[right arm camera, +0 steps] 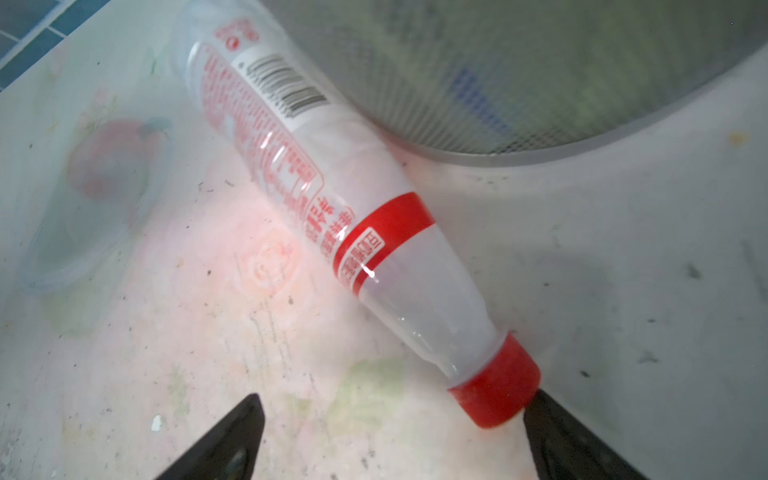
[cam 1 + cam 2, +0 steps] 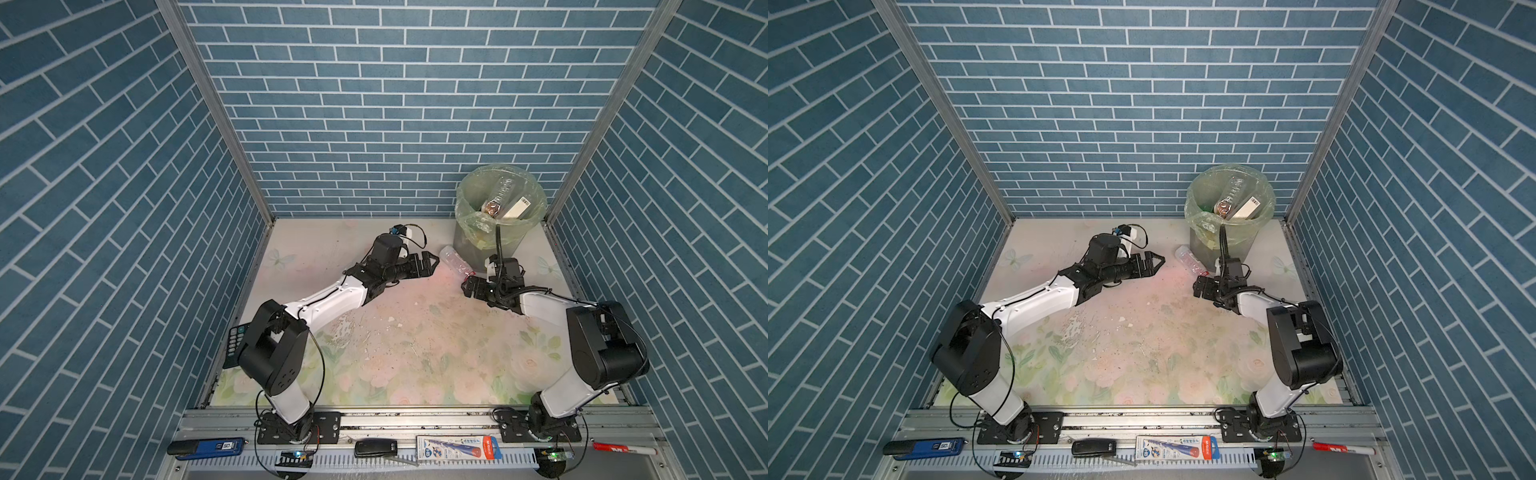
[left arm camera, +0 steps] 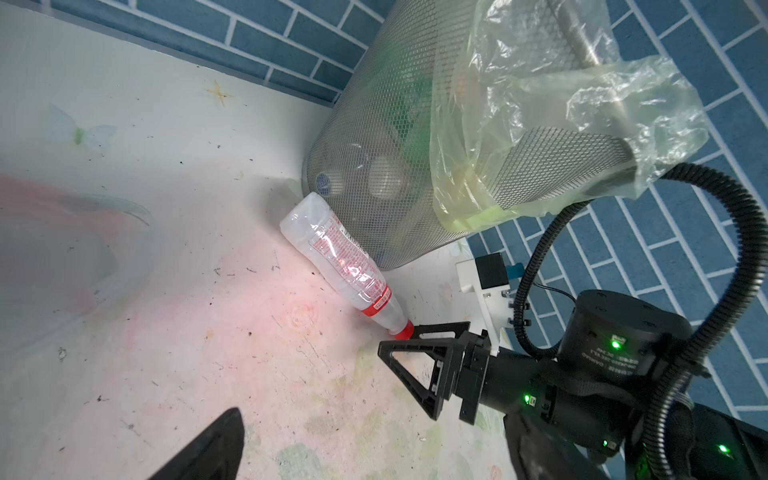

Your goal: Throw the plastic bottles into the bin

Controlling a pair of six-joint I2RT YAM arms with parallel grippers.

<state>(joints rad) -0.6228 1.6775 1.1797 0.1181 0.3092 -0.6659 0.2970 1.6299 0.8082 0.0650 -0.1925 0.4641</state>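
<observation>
A clear plastic bottle [image 2: 455, 262] [image 2: 1190, 262] with a red label and red cap lies on the table, its side against the foot of the bin [image 2: 469, 245] [image 2: 1200, 245]. The bin is a grey mesh basket [image 3: 374, 104] [image 1: 540, 62] lined with a pale green bag, and several plastic bottles [image 2: 505, 195] lie inside. My right gripper [image 2: 465, 286] [image 2: 1196, 289] [image 1: 390, 424] is open at the bottle's [image 1: 332, 208] cap end, one finger touching the red cap. My left gripper [image 2: 432, 264] [image 2: 1160, 261] [image 3: 374, 419] stands open left of the bottle [image 3: 340, 257], holding nothing.
Blue brick walls close in the table on three sides, and the bin stands in the back right corner. A dark keypad [image 2: 235, 345] leans at the left edge. A blue stapler [image 2: 208, 446], a black fob [image 2: 376, 448], a pen packet [image 2: 457, 446] and a red marker [image 2: 619, 448] lie on the front rail.
</observation>
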